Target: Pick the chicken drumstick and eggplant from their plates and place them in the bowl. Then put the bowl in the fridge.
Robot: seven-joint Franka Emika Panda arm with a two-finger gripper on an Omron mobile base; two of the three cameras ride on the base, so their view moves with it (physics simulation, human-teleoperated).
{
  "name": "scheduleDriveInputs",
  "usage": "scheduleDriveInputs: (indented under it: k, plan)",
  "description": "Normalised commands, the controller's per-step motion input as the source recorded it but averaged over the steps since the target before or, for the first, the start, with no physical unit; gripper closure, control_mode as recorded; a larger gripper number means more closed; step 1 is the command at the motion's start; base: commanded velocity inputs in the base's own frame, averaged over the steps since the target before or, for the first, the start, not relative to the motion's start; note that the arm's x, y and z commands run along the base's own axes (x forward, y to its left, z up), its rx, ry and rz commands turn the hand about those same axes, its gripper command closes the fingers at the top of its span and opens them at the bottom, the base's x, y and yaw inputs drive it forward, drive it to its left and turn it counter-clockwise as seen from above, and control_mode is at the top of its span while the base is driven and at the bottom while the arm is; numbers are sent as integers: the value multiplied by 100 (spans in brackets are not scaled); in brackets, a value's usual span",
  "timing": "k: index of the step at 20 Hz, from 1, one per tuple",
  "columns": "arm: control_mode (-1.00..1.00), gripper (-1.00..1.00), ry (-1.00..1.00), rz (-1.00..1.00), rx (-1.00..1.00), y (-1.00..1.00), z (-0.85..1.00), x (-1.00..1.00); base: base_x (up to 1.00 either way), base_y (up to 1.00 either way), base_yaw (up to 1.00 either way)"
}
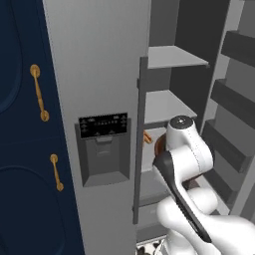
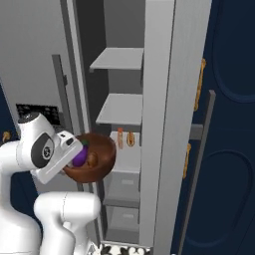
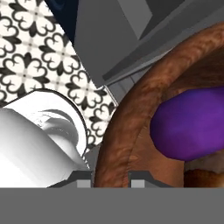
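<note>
Jaws pinched tight on the wooden rim, the gripper (image 3: pixel 111 180) holds the bowl (image 2: pixel 97 159) at the open fridge (image 2: pixel 159 124) (arm bent low), eggplant (image 3: pixel 192 124) and chicken drumstick (image 2: pixel 92 160) lying inside the bowl.

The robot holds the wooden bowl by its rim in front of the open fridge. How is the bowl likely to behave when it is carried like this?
The bowl looks thick and rigid, so it probably will not flex. The gripper pinches only one side of the rim, so the bowl may tend to tip away. The eggplant and drumstick lie loose inside and could roll, shifting the weight.
</note>
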Motion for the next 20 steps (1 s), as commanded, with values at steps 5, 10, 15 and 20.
scheduleDriveInputs:
  k: [5, 10, 15, 20]
  plan:
    - [-100, 100, 0, 19, 0, -53, 24, 41, 0, 0, 0]
    - [-100, 100, -6, 25, -3, -29, 24, 68, 0, 0, 0]
    - [-100, 100, -11, 30, 0, -38, 24, 76, 0, 0, 0]
    - [-100, 100, -11, 23, 0, -29, 6, 76, 0, 0, 0]
